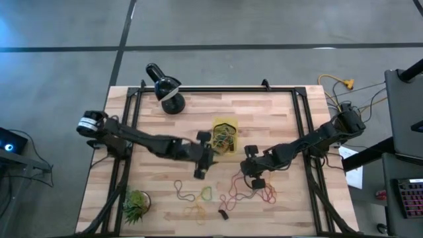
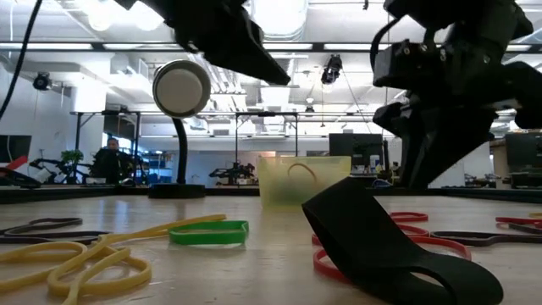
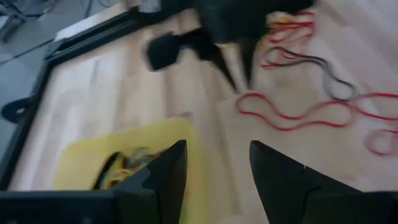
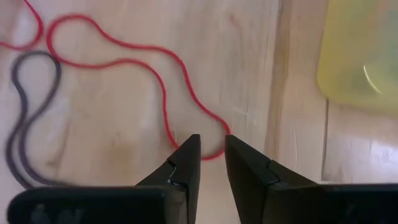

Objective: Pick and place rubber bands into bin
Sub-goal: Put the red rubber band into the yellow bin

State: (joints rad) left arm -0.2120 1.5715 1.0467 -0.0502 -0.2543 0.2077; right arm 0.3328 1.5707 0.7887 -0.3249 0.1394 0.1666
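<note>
Left end effector [image 3: 214, 171] has its fingers spread apart with nothing between them, sitting right at the bin's [image 1: 225, 126] edge; in the left wrist view the yellow bin [image 3: 81, 163] lies just beside one finger, with a tangle of rubber bands [image 3: 124, 163] inside it. Just past the fingers is bare worktop [image 3: 112, 87], then a red band [image 3: 292, 115] loops across the wood, with a black one [image 3: 329, 78] beyond it. Farther off is the right arm's dark end effector.

Right end effector [image 4: 211, 158] is low over the worktop, fingers a narrow gap apart and gripping nothing that I can see; a red band [image 4: 155, 74] curls right up to the fingertips, its bend lying at the gap. A dark grey band [image 4: 25, 118] lies off to one side of it, well clear. The bin [image 4: 360, 56] is near, diagonally ahead of the fingers.

High view: left end effector [image 1: 205, 155] beside the bin, right end effector [image 1: 253, 173] among the loose bands [image 1: 228, 192] on the worktop [image 1: 277, 112]. Farther from both: a green plant [image 1: 135, 205] at the near corner and a black lamp [image 1: 165, 86] at the far edge.

Low view: yellow bands [image 2: 76, 258], a green band [image 2: 208, 231], red bands [image 2: 423, 246] near; bin [image 2: 302, 180] behind.
</note>
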